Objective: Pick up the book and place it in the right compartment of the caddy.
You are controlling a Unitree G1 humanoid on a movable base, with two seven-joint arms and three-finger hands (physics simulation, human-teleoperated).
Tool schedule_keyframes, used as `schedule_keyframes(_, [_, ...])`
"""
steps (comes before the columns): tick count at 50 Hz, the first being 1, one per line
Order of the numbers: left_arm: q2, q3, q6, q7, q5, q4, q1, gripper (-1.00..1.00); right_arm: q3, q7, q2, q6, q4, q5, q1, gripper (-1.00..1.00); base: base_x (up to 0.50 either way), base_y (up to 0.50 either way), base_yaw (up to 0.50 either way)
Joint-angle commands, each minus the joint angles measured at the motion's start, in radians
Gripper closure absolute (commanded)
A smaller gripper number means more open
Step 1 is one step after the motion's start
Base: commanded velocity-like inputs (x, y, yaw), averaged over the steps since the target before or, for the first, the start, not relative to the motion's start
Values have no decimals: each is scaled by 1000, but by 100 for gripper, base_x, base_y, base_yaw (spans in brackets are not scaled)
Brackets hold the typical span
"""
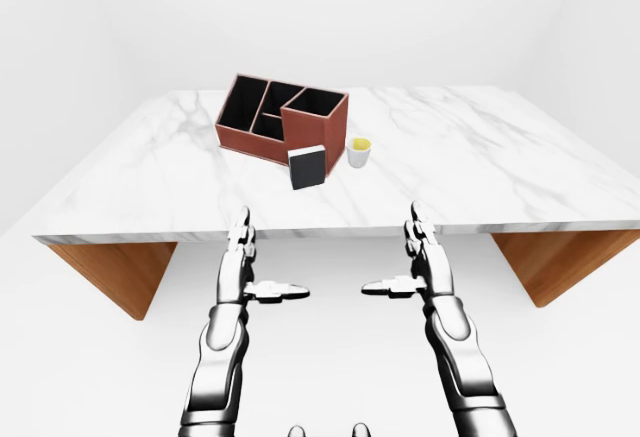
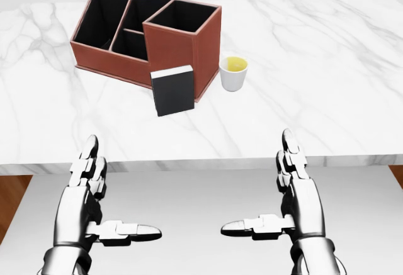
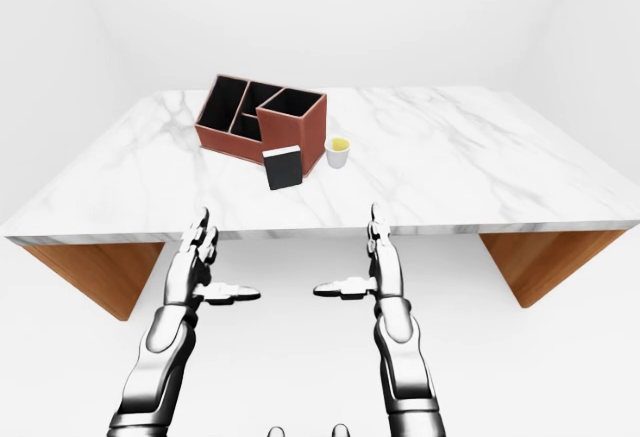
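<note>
Step in hand, as I judge it: the reach toward the book; nothing is grasped yet. Both hands hover short of the desk's near edge, palms facing each other, fingers spread apart, thumbs pointing inward, empty. Left hand, right hand.

The book is dark with a pale page edge on top, standing upright on the desk, leaning on or just touching the caddy's near wall; actual contact is hard to confirm. The caddy is reddish-brown with black-lined compartments, sitting at an angle toward the desk's far edge, left of middle. Its tall square compartment is directly behind the book and is probably the target, though which cell counts as "right" is my guess. A small white cup with yellow contents sits just beside the caddy's right corner and near the book.

To do it well: the right hand is likely the better pick, closing on the book's side faces. Keep the fingers clear of the cup so it doesn't tip. Lift straight up over the tall wall before moving in; the book may slide or topple if nudged against the caddy.

Surface: white marble-patterned top with grey veins on angled wooden supports. Room: plain white walls and floor, nothing else visible.
</note>
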Motion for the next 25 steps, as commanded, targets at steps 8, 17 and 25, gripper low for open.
schedule_keyframes(8, [22,14,31,-69,40,-5,15,-100,-9,10,-15,-70,132,-58,-57,-100,0,0,0])
schedule_keyframes(17, [27,34,-17,-52,52,-10,-14,-100,-19,21,-22,-70,133,-54,-72,-100,0,0,0])
schedule_keyframes(25, [31,46,-32,-56,43,-9,-26,-100,-19,33,-23,-55,84,-58,-70,-100,0,0,0])
